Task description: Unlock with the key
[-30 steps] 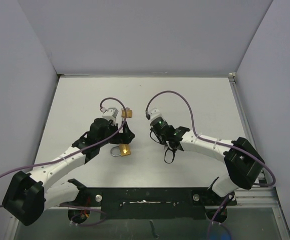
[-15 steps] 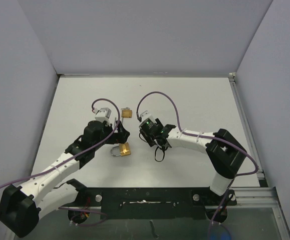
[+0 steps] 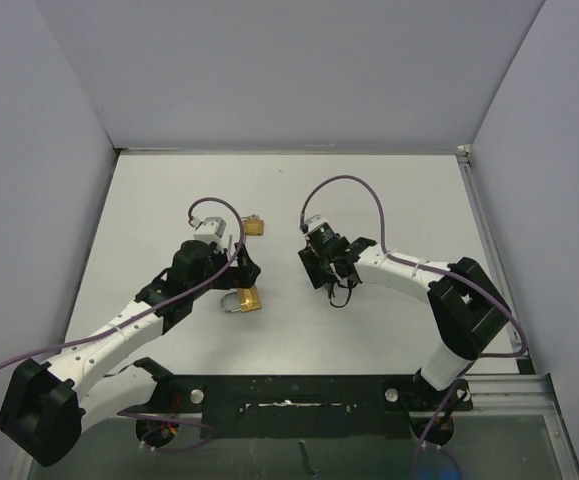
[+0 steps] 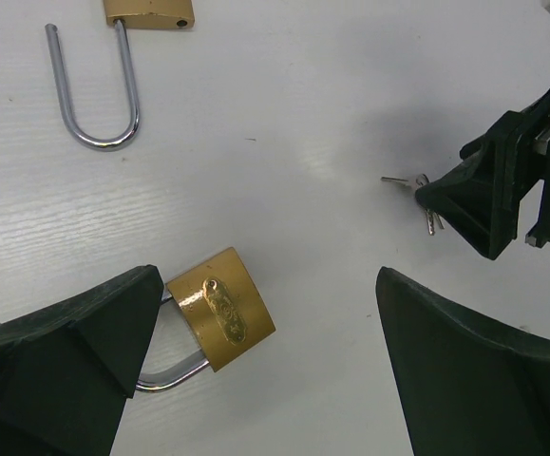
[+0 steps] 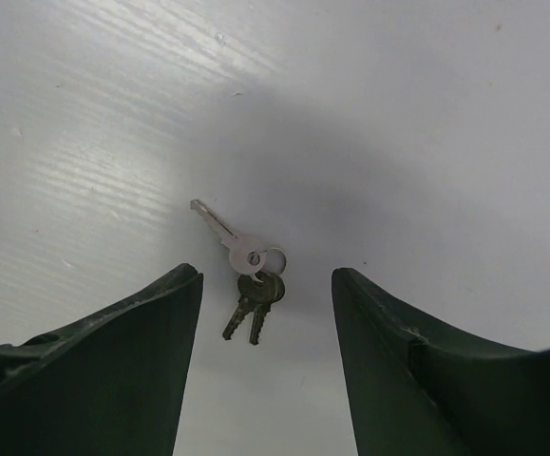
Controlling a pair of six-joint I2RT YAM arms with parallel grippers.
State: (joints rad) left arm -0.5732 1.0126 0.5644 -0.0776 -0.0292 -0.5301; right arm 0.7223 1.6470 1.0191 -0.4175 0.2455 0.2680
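progress: barely started imo | keys (image 5: 253,275) lay loose mid-tabletop between my open right jaws | left jaws wide open above the padlock (image 4: 219,309), not gripping | to do: grab key, insert, turn

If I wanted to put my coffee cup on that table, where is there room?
Bare table runs along the back wall and down the left side beyond the left arm. The middle is crowded: the far padlock, the near padlock, the keys, and the open left fingers and right fingers sit close together.
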